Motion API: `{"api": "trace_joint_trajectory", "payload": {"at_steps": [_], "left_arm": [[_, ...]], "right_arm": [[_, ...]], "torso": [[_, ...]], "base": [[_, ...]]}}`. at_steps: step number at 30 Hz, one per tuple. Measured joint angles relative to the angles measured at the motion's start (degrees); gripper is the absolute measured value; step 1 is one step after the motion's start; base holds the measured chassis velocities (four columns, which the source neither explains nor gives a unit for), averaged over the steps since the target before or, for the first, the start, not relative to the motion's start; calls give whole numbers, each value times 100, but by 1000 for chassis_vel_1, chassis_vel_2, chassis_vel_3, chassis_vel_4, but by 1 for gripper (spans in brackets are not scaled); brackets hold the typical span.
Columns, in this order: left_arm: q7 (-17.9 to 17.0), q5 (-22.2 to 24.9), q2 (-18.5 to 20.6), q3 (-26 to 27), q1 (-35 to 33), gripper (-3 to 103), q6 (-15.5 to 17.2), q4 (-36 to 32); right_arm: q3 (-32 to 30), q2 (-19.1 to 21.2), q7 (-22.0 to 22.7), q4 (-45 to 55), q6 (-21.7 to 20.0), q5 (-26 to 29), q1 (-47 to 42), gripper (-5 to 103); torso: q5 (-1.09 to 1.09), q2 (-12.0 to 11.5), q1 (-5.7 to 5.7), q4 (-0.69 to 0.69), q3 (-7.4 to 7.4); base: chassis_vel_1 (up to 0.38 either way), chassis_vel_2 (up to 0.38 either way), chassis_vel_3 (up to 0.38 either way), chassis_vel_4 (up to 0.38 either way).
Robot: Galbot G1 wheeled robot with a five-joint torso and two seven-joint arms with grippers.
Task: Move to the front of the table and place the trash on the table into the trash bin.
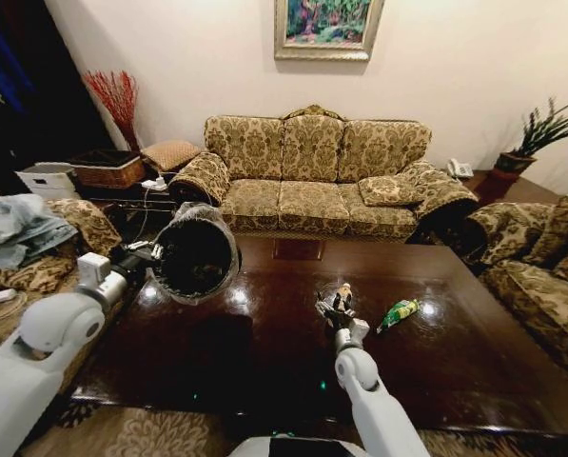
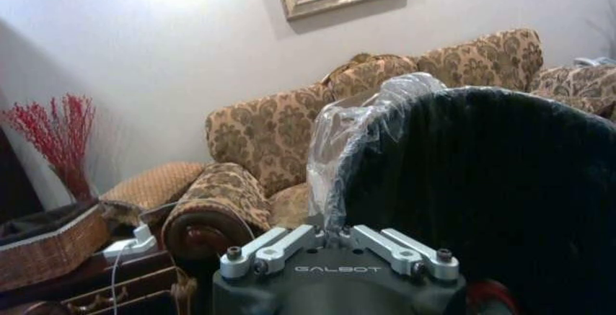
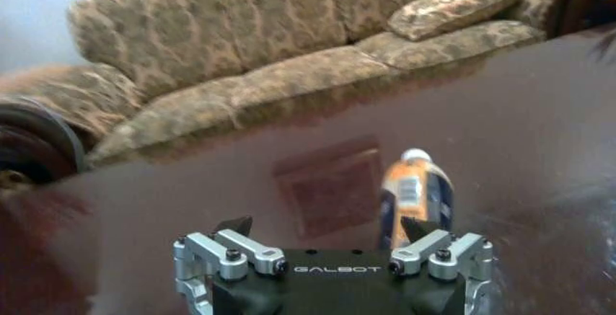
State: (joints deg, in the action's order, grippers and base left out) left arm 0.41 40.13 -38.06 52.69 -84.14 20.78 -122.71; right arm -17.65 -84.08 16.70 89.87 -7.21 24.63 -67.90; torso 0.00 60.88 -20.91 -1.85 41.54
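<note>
Left gripper [image 1: 139, 255] raised at left, clamped. Right gripper [image 1: 336, 309] extended forward, low, fingers [image 3: 234, 226] spread apart.

A glossy dark wooden table [image 1: 264, 371] fills the middle of the view, with a patterned sofa [image 1: 312, 176] beyond it at twelve o'clock. At ten o'clock the left gripper [image 1: 141, 257] holds a black trash bin [image 1: 195, 255] tilted above the table's edge, its mouth facing the camera. Near centre the right gripper [image 1: 333, 307] hovers open-fingered around a small bottle [image 1: 342, 297], with a green wrapper [image 1: 398, 312] just beside it at three o'clock.
</note>
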Motion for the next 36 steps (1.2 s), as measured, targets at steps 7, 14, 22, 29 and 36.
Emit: {"api": "trace_joint_trajectory", "payload": {"at_steps": [7,14,22,29,36], "left_arm": [[29,-5,0,-20,12,2,-15,29],[29,-2,-13,-22,19,2,-42,31],[30,-1,-52,-19,20,2,-70,49],[18,4,-62,-11,26,2,-103,41],[-7,13,-62,5,3,2,-156,52]], "right_arm": [[-123,-163,143,-579,90,-311,266,100],[-177,-107,318,-599,-21,-262,184,100],[-214,18,290,-349,19,-117,-115,100],[-265,65,136,-484,-87,166,42,98],[-237,46,100,-393,-252,371,31,66]], "torso": [[-2,1,1,1,-1],[-3,2,1,3,-1],[5,1,0,-1,1],[0,1,0,2,1],[0,0,-1,1,1]], "base": [[0,0,0,0],[0,0,0,0],[0,0,0,0],[0,0,0,0],[0,0,0,0]]}}
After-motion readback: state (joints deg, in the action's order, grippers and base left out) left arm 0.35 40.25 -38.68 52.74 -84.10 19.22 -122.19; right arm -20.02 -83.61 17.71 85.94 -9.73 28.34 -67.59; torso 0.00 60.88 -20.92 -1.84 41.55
